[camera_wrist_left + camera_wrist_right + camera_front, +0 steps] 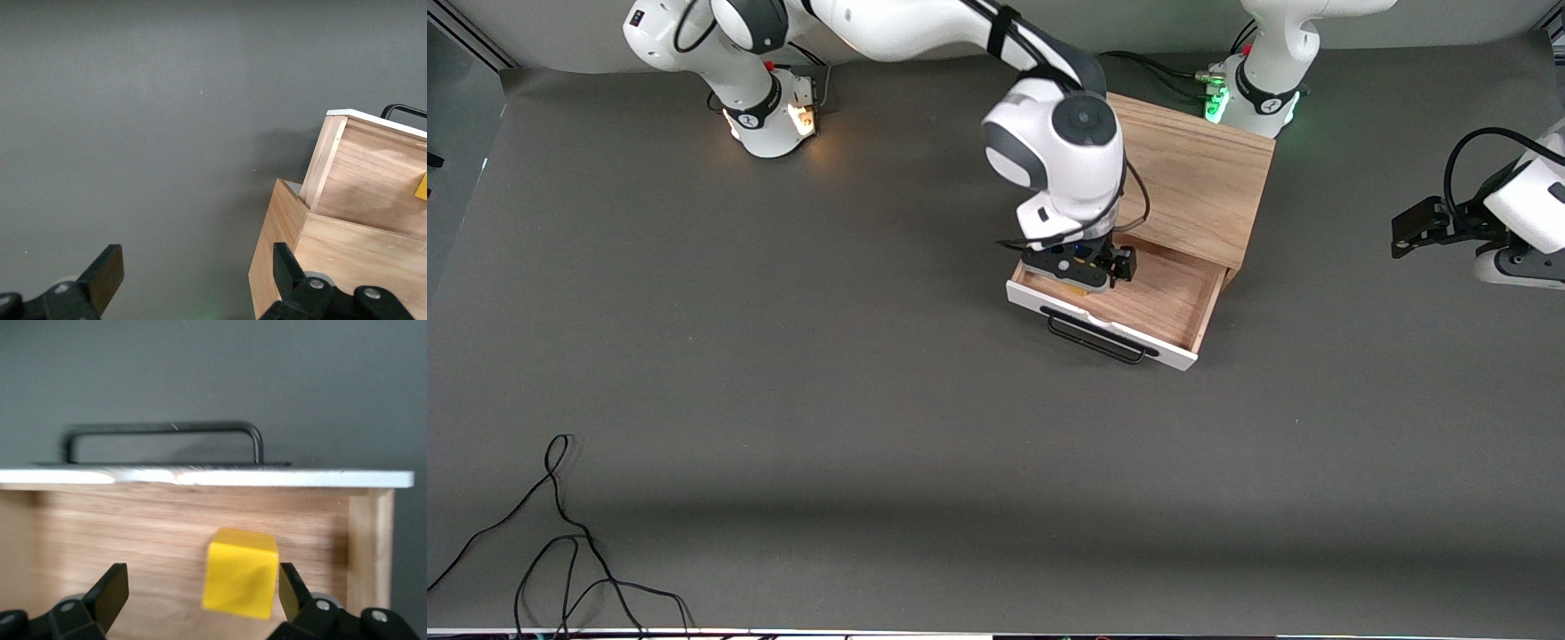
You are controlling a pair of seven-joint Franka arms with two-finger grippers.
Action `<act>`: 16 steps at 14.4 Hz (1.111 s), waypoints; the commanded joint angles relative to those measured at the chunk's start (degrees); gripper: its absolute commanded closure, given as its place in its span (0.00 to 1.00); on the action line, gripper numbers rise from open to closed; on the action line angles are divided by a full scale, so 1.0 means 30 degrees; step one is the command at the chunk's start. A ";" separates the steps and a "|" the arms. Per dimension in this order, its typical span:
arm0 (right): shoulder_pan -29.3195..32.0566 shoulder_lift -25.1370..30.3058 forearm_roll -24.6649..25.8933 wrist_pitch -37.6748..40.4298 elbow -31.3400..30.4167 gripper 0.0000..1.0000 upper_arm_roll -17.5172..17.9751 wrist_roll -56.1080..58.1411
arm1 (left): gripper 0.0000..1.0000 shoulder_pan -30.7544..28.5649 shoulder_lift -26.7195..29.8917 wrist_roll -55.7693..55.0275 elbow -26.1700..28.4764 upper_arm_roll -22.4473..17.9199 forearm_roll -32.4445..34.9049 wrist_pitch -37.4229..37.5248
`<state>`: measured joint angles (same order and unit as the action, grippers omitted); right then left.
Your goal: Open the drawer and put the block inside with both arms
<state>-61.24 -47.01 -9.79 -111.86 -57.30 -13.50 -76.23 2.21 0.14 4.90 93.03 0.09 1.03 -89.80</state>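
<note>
Yellow marks the block (241, 573), a small cube lying on the brown wood floor of the drawer (1149, 302), which is pulled out of its light-wood box (1199, 173) right of centre in the front view. The right gripper (1080, 274) hangs over the drawer's interior, its fingers spread wide; in the right wrist view the block sits between them, close against one finger (291, 587), and looks released rather than gripped. It rests slightly skewed to the drawer's white front panel (200, 477); being a cube, it has no long axis. The drawer's long side runs along the black wire handle (1096, 337), and its front faces the lower part of the frame. The left gripper (1414, 228) waits at the right edge, fingers apart, holding nothing.
</note>
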 commanded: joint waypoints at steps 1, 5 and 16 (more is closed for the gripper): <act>0.1918 0.3035 0.0218 0.2473 -0.0470 0.00 0.0075 0.1549 | 0.00 0.0142 0.0159 0.0006 -0.0189 -0.0118 -0.0401 0.0374; 0.5813 0.7718 0.0070 0.2982 -0.5553 0.00 0.0310 0.7727 | 0.00 0.0142 0.0159 -0.0082 -0.0189 -0.0118 -0.0666 0.0403; 1.6280 1.4321 0.1996 0.2541 -1.2685 0.00 0.0309 2.1363 | 0.00 0.0142 0.0159 -0.0141 -0.0160 -0.0118 -0.0608 0.0608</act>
<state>-13.10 -7.37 -7.49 -102.95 -91.34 -13.93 -13.76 2.21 0.14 4.83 93.00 0.10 -0.19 -89.41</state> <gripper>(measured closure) 0.000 0.000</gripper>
